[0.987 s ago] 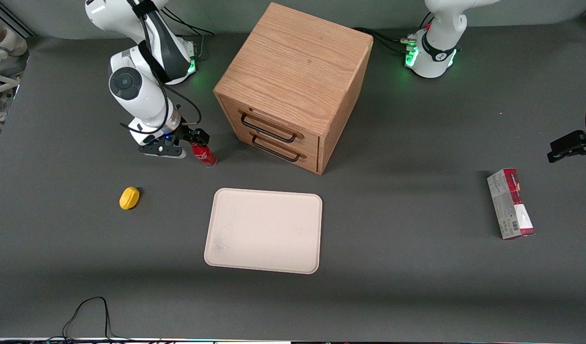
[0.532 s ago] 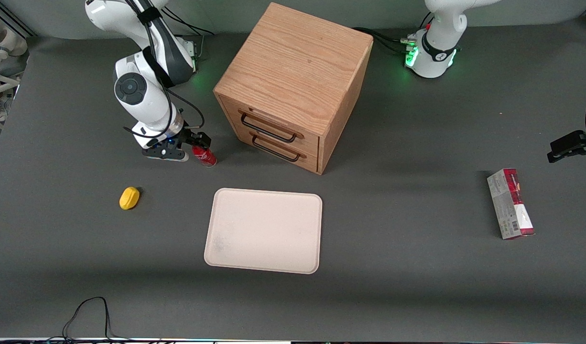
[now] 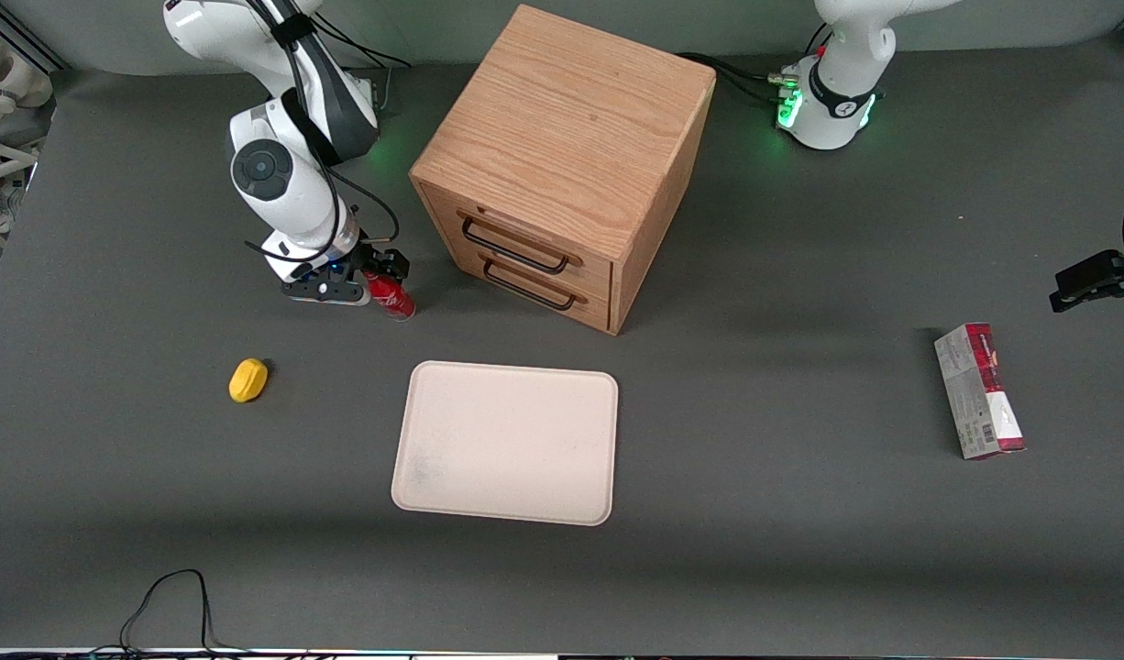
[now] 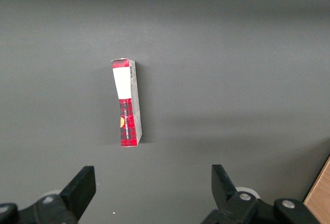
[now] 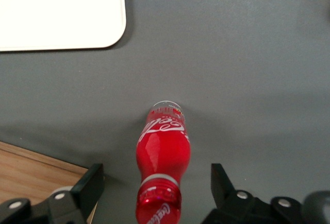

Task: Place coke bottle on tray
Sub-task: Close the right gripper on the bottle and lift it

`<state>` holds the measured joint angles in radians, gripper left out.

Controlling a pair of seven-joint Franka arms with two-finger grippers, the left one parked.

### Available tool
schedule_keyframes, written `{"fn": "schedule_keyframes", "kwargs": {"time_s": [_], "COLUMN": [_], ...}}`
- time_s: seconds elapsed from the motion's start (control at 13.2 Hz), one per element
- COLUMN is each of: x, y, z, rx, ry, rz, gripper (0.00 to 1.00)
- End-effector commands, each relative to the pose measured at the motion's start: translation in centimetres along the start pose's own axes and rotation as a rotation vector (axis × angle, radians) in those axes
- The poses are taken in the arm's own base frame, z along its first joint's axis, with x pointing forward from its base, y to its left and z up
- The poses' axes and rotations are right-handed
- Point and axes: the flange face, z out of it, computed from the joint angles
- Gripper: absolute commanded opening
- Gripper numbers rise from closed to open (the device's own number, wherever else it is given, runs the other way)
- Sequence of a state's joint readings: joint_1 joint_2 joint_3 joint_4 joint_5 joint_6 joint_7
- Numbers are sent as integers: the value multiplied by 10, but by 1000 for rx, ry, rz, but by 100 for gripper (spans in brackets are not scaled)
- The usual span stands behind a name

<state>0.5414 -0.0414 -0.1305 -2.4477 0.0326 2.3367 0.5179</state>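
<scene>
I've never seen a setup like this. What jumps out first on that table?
Probably the big wooden drawer cabinet standing in the middle, with a pale tray lying flat in front of it. Beside the cabinet, toward the working arm's end, the gripper hangs open around a small red coke bottle standing upright on the table.

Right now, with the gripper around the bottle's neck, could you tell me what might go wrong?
The gripper is open, its fingers astride the coke bottle without touching; closing off-centre could tip the upright bottle. The cabinet stands close beside it, so a swing toward the tray might clip its corner.
</scene>
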Motion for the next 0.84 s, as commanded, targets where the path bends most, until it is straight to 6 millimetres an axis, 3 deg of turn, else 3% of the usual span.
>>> {"fn": "schedule_keyframes", "kwargs": {"time_s": [0.0, 0.15, 0.61, 0.76], "x": [-9, -7, -8, -8], "y": [2, 6, 9, 11], "z": [-10, -10, -15, -17], "rx": [7, 8, 5, 4], "ry": [24, 22, 11, 8], "rz": [7, 3, 8, 9], "gripper": [87, 76, 0, 0]}}
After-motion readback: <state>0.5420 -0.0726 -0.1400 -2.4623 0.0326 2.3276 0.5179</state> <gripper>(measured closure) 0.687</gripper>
